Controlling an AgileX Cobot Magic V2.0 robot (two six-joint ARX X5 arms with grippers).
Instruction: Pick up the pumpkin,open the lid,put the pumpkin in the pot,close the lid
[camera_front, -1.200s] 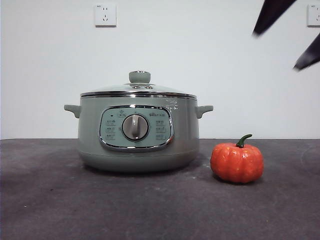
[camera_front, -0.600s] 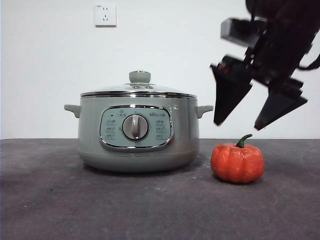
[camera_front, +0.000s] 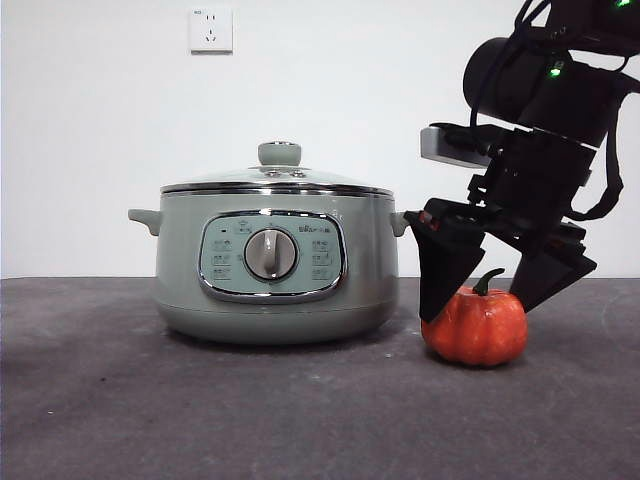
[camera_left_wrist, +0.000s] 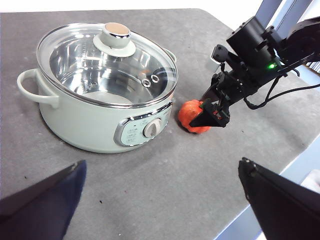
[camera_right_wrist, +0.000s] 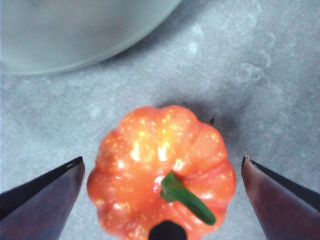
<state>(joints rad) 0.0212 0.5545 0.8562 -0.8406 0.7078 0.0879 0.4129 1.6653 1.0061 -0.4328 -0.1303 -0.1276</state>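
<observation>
Straddling the pumpkin (camera_front: 474, 327) at the lower right of the front frame, my right gripper (camera_front: 484, 297) has its jaws spread wide, one tip on each side of it, nothing gripped yet. In my right wrist shot the pumpkin sits dead centre between the tips with gaps both sides, green stem curling up toward the camera, so I reckon closing straight in should catch it across the ribs. It's round, no real long axis to fuss over. My left gripper (camera_left_wrist: 160, 200) hangs well back, also wide open and empty, so the right one is clearly nearer.

Further back, the pot (camera_front: 275, 270) stands just left of the pumpkin, lid (camera_front: 277, 180) on.

Compared with half a second ago, my right gripper has dropped from above the pumpkin to around it; pumpkin and pot haven't budged.
</observation>
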